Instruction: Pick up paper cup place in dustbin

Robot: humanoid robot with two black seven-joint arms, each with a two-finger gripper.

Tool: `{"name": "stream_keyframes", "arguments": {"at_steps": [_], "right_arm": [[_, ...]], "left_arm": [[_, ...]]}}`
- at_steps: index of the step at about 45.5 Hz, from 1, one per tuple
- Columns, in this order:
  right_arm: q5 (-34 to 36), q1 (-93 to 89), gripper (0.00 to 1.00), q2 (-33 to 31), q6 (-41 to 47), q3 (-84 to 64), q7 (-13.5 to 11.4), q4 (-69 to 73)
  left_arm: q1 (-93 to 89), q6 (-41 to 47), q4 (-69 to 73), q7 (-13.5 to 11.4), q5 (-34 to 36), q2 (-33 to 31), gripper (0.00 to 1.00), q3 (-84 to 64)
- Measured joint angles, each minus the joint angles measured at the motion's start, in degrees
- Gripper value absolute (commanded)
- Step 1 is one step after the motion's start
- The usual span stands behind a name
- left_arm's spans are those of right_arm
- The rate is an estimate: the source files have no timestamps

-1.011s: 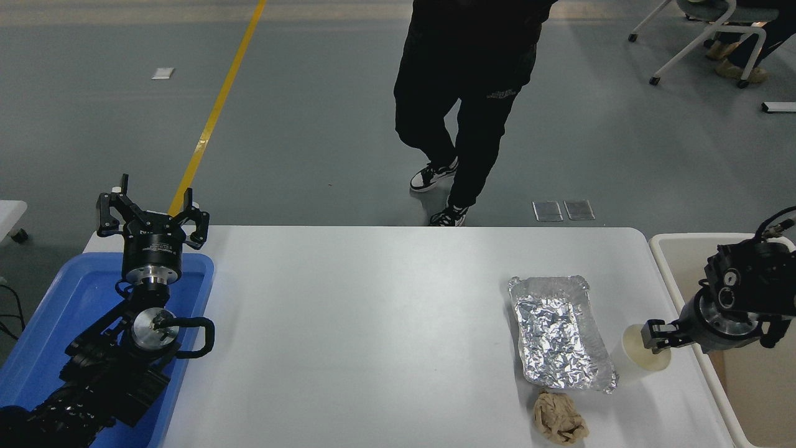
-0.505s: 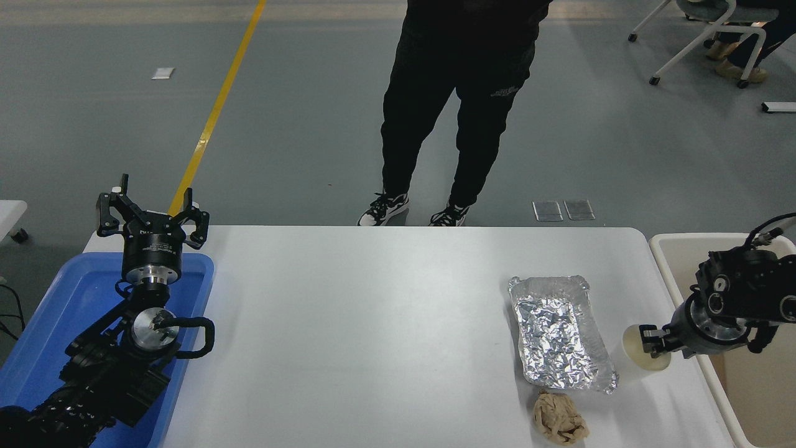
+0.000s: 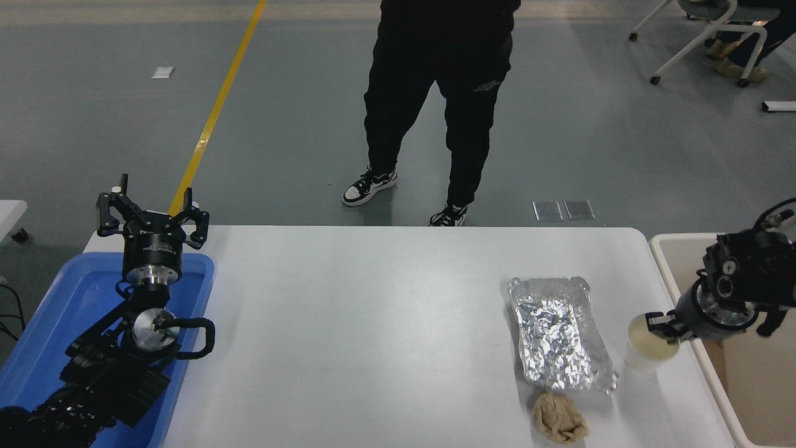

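Note:
The small white paper cup (image 3: 647, 344) is near the table's right edge, right of the foil tray, its cream inside showing. My right gripper (image 3: 660, 325) comes in from the right and is shut on the cup's rim, holding it upright, slightly raised. The cream-white dustbin (image 3: 665, 264) stands just past the table's right edge, under my right arm. My left gripper (image 3: 151, 214) is parked open above the blue tray at the left.
A crinkled silver foil tray (image 3: 557, 333) lies left of the cup, with a crumpled brown paper wad (image 3: 559, 418) in front of it. A blue tray (image 3: 56, 323) sits at the left. A person (image 3: 435, 93) in black stands beyond the table's far edge.
My right gripper has lifted the cup a little and moved it up and slightly right, toward the dustbin. The person at the far side has stepped to the left.

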Motion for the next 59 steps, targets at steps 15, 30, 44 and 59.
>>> {"name": "stream_keyframes", "arguments": {"at_steps": [15, 30, 44, 59], "right_arm": [[2.3, 23.7, 0.00, -2.7, 6.3, -13.4, 0.0, 9.4], [6.6, 48.5, 0.00, 0.7, 10.5, -27.3, 0.6, 18.9], [8.4, 57.4, 0.00, 2.1, 13.3, -32.3, 0.9, 21.1], [-0.7, 57.2, 0.00, -2.3, 11.3, -38.0, 1.0, 16.0]], "left_arm": [[0.0, 0.0, 0.0, 0.0, 0.0, 0.0, 0.99, 0.0], [0.0, 0.0, 0.0, 0.0, 0.0, 0.1, 0.99, 0.0], [0.0, 0.0, 0.0, 0.0, 0.0, 0.1, 0.99, 0.0], [0.0, 0.0, 0.0, 0.0, -0.1, 0.1, 0.99, 0.0]]}}
